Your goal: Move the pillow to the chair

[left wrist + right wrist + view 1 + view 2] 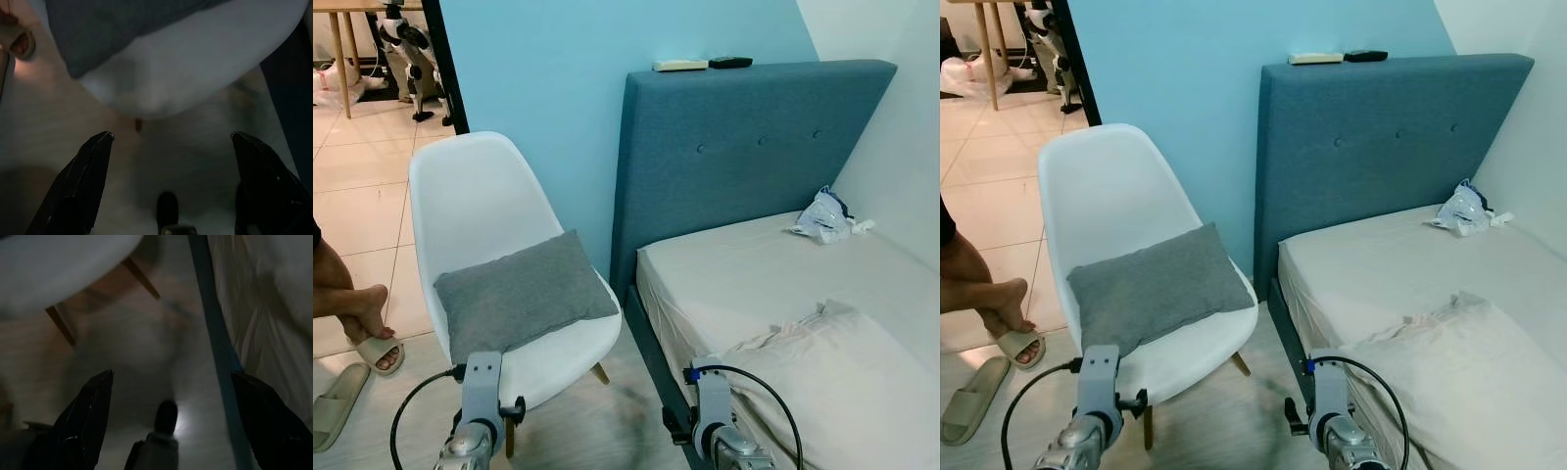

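Resting flat on chair (pixel 484 211) seat: grey pillow (pixel 524 291), square to backrest, so task looks done. Left gripper (pixel 168 161) and right gripper (pixel 168 396) both spread wide, empty, high over floor by chair and bed (pixel 773 284).

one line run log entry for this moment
pillow: lying on chair seat | left gripper: open, empty | right gripper: open, empty

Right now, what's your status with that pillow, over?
Left pincer and right pincer open, empty, hanging high over the floor. Grey pillow lying on the white chair seat. Person's foot left of the chair, not blocking.
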You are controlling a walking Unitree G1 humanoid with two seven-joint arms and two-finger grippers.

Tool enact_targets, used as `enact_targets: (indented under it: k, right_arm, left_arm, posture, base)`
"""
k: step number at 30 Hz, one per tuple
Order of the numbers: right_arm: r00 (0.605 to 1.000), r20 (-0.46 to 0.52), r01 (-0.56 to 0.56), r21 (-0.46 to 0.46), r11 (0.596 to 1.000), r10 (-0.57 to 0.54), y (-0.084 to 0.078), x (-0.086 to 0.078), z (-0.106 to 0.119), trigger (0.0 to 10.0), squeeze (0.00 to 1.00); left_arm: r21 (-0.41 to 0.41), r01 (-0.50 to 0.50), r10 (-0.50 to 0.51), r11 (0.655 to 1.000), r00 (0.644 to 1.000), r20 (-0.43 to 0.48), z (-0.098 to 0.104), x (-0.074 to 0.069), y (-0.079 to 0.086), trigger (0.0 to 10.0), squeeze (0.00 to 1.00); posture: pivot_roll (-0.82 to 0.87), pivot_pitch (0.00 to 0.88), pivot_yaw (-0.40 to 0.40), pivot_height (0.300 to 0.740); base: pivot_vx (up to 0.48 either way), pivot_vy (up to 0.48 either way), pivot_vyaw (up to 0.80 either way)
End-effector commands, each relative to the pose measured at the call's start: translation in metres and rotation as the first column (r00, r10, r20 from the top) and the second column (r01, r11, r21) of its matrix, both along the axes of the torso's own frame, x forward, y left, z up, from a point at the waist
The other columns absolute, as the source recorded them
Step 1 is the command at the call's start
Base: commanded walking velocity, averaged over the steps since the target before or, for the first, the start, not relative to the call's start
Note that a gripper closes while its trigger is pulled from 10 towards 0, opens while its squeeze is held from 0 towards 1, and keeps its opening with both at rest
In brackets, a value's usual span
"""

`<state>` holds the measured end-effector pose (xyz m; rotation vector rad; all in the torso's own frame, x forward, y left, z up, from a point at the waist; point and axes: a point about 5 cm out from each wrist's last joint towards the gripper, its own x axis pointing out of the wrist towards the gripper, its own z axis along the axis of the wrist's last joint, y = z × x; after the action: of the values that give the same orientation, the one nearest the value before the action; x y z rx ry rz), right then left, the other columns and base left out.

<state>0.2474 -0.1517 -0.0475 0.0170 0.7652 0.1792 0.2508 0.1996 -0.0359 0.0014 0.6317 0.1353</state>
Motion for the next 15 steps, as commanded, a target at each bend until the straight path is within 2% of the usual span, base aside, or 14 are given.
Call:
enact_targets:
  k: [1,3,8,15]
  right_arm:
    - [0.999,0.034,-0.019,-0.007,1.000,0.019,-0.002,0.005,0.005,10.0,0.00]
    - [0.998,0.055,-0.011,-0.015,1.000,0.012,-0.007,0.012,0.010,10.0,0.00]
    - [0.997,0.066,0.046,-0.009,0.999,-0.045,-0.012,0.017,0.014,10.0,0.00]
    - [0.997,0.061,0.045,0.000,0.999,-0.045,-0.008,0.016,0.013,10.0,0.00]
  left_arm:
    - [0.015,0.016,-0.016,1.000,1.000,-0.005,0.001,0.000,0.002,10.0,0.00]
    - [0.036,0.010,-0.010,0.999,1.000,0.002,0.003,0.003,0.006,10.0,0.00]
    - [0.028,-0.004,0.003,1.000,1.000,0.024,0.005,0.003,0.008,10.0,0.00]
    - [0.039,-0.029,0.028,0.999,0.999,0.023,0.003,-0.002,0.011,10.0,0.00]
  posture:
    - [0.03,0.011,-0.054,0.740]
    - [0.02,0.011,-0.051,0.740]
    - [0.02,0.017,-0.048,0.740]
    - [0.02,0.026,-0.054,0.740]
  base:
    - [0.000,0.000,0.00]
    - [0.000,0.000,0.00]
    - [0.000,0.000,0.00]
    - [0.000,0.000,0.00]
